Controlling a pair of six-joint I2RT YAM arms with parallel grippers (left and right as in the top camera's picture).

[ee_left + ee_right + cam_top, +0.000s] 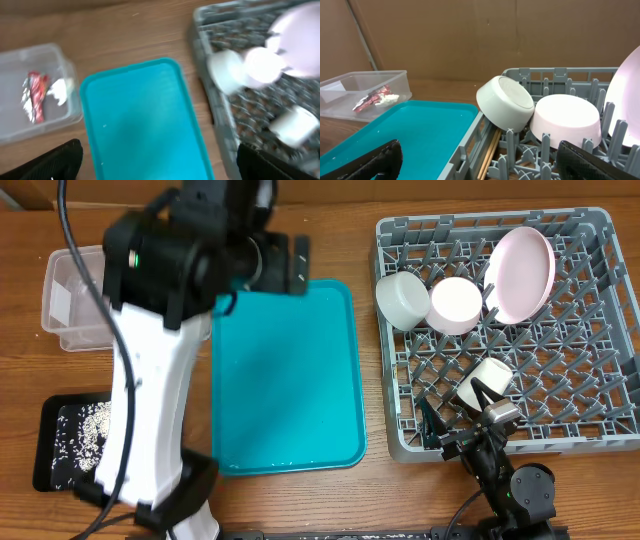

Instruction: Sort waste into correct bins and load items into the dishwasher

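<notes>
- The wooden table [300, 220] carried everything, with 2 arms at work over it.
- 1 grey dishwasher rack [440, 223] sat on the right side of the table and held 4 dishes.
- 1 teal tray [285, 380] lay bare in the middle, just beside the rack's left wall.
- The white left arm [150, 380] rose from the near edge and reached over the tray's far-left corner.
- The left gripper [159, 146] hung high above the tray with its 2 fingers spread wide and nothing between them.
- 1 clear bin [75, 270] stood at the far left.
- 1 black tray [52, 415] at the near left held a scatter of white grains.
- 1 pink plate [520, 273] stood on edge at the rack's far side.
- 2 bowls leaned side by side and touching: 1 white bowl [402, 298] at the far-left corner and 1 pink bowl [456, 304] between it and the plate.
- The right gripper [479, 145] hovered at the rack's near edge, its 2 fingers spread apart and empty.
- 1 white cup [485, 378] lay tilted in the rack, just beside that gripper.
- 2 pieces of waste lay in the clear bin: 1 red-and-silver wrapper [35, 95] and 1 white crumpled scrap [59, 90].
- What looked like 2 thin wooden sticks [490, 147] lay in the rack below the white bowl.
</notes>
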